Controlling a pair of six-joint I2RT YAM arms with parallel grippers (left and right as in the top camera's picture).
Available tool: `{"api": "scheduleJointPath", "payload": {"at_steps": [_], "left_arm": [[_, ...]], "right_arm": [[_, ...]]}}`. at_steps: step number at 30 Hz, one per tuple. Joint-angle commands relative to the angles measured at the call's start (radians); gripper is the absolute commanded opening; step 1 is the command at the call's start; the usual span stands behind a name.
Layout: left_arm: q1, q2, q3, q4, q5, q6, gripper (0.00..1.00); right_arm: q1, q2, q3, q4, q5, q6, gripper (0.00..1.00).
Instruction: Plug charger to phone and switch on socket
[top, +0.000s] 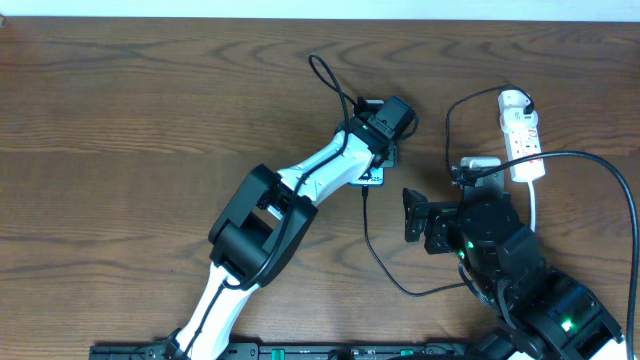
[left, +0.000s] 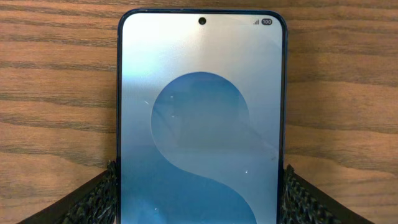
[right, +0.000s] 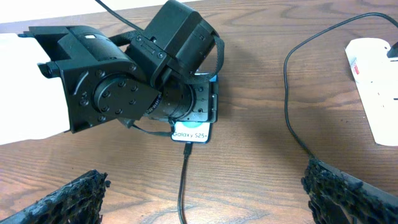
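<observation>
- Rough black mesh pads of my left fingers (left: 93, 202) are pressing in on both long edges of the phone (left: 199, 112). So my left gripper (top: 378, 160) is holding it flat on the wood, toward the far edge and a little right of the middle.
- Its glass is shining smooth in blue and pale silver curves, with rounded corners and a thin dark frame.
- My right gripper (right: 205, 208) is hanging spread wide and empty on the phone's near side, facing its labelled end.
- The charger (right: 183, 180), thin, black and limp, is running to that end. Its small plug is looking seated, so I am judging that step done.
- The socket (top: 522, 135), hard white plastic, narrow with a rounded end, is lying by the far right corner, untouched. I am judging its switch the step left, and I cannot tell the switch's position.
</observation>
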Motion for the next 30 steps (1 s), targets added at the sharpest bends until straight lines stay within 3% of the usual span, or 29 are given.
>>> {"api": "scheduleJointPath", "payload": {"at_steps": [1, 10, 17, 30], "left_arm": [[0.000, 0.090, -0.038, -0.017, 0.035, -0.083, 0.63], [0.000, 0.091, -0.038, -0.024, 0.036, -0.151, 0.63], [0.000, 0.091, -0.038, -0.032, 0.036, -0.050, 0.63], [0.000, 0.091, -0.038, -0.032, 0.036, -0.049, 0.63]], "right_arm": [[-0.010, -0.002, 0.011, -0.001, 0.002, 0.015, 0.99], [-0.010, -0.002, 0.011, -0.001, 0.002, 0.015, 0.99], [-0.010, 0.000, 0.011, 0.000, 0.002, 0.015, 0.99], [-0.010, 0.011, 0.011, 0.001, 0.002, 0.015, 0.99]]}}
